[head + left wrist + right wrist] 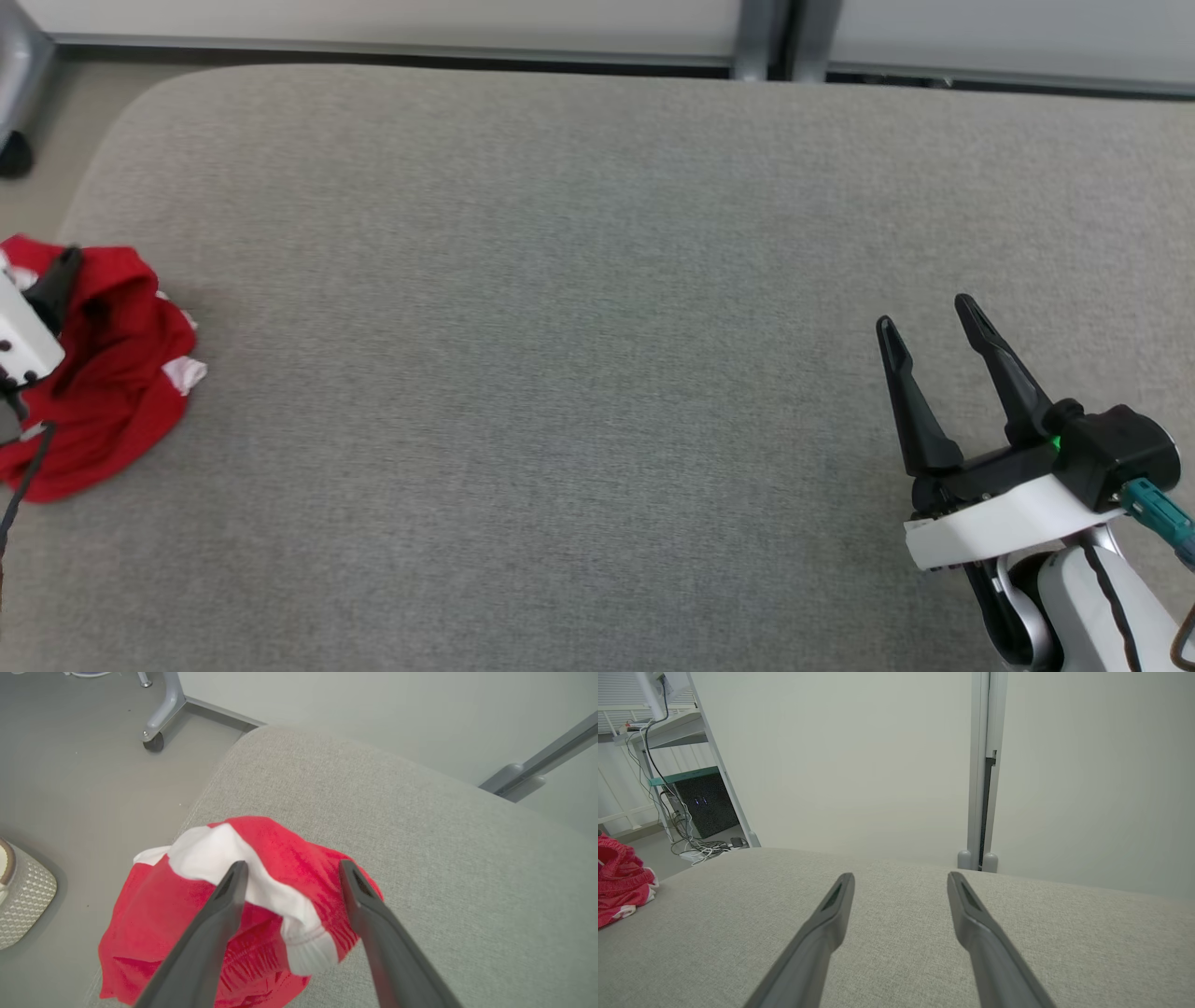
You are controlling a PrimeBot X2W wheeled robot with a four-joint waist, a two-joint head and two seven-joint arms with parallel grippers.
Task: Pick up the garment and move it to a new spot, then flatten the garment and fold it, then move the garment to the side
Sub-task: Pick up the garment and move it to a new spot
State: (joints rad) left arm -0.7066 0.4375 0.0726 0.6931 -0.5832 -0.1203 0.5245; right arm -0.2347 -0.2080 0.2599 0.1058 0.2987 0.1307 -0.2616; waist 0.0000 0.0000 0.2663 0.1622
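A crumpled red garment (117, 373) with white trim lies at the left edge of the grey padded surface (579, 373), partly hanging over that edge. My left gripper (292, 870) hovers open right above the heap, its two fingers standing either side of a white band on the garment (261, 877). In the head view one dark finger (54, 280) of it shows over the red cloth. My right gripper (924, 313) stands open above the surface at the lower right, nothing between its fingers (836, 900). The garment (619, 877) sits far off to its left.
The floor (93, 774) drops away past the surface's left edge, with a wheeled grey leg (159, 723) and a pale textured object (23, 900) on it. A wall with a grey post (983, 774) runs behind the surface. Cables and shelving (686, 812) stand at the far left.
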